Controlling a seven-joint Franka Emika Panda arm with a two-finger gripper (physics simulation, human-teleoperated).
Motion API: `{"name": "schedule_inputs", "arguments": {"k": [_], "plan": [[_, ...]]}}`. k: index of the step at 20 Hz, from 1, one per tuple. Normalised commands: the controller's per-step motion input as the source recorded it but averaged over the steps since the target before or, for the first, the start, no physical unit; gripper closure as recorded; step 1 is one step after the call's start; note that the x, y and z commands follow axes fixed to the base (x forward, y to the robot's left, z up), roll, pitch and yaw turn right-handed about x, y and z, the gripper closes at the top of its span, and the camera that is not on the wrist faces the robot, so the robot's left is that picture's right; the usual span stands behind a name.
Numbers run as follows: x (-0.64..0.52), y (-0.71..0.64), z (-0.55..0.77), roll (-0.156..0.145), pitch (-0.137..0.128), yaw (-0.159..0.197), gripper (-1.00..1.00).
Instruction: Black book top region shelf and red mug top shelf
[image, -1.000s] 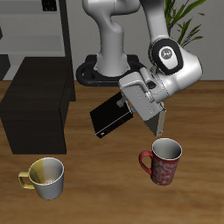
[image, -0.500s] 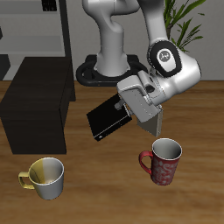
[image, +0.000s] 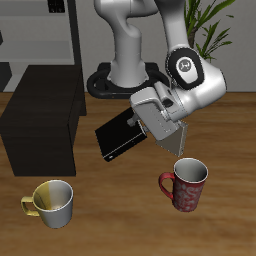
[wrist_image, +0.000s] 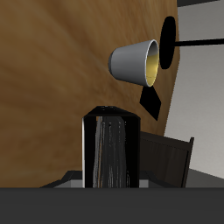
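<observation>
My gripper (image: 137, 119) is shut on the black book (image: 119, 135), holding it tilted in the air above the table, between the shelf and the red mug. In the wrist view the black book (wrist_image: 111, 149) stands out from between the fingers. The shelf (image: 40, 117) is a dark boxy cabinet with a flat top, off to the book's side and apart from it. The red mug (image: 185, 184) stands upright on the table near the front edge, below and in front of the gripper.
A yellow-and-cream mug (image: 52, 201) stands near the front edge in front of the shelf; it also shows in the wrist view (wrist_image: 140, 62). A tall grey rack (image: 45, 35) stands behind the shelf. A plant (image: 215, 25) is at the back.
The gripper has carried the black book a little toward the shelf. Both mugs and the shelf have stayed put.
</observation>
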Motion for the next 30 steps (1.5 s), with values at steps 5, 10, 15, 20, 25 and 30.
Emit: {"name": "schedule_inputs", "arguments": {"k": [5, 10, 15, 20, 25, 30], "plan": [[0.02, -0.07, -0.07, -0.033, 0.024, 0.000, 1.00], [0.02, -0.01, -0.01, -0.016, -0.016, -0.007, 1.00], [-0.03, -0.11, -0.02, -0.052, 0.008, -0.013, 1.00], [-0.03, -0.07, -0.06, -0.061, 0.014, 0.010, 1.00], [-0.06, -0.10, 0.01, -0.019, 0.043, -0.022, 1.00], [-0.10, -0.27, 0.04, -0.045, 0.036, -0.034, 1.00]]}}
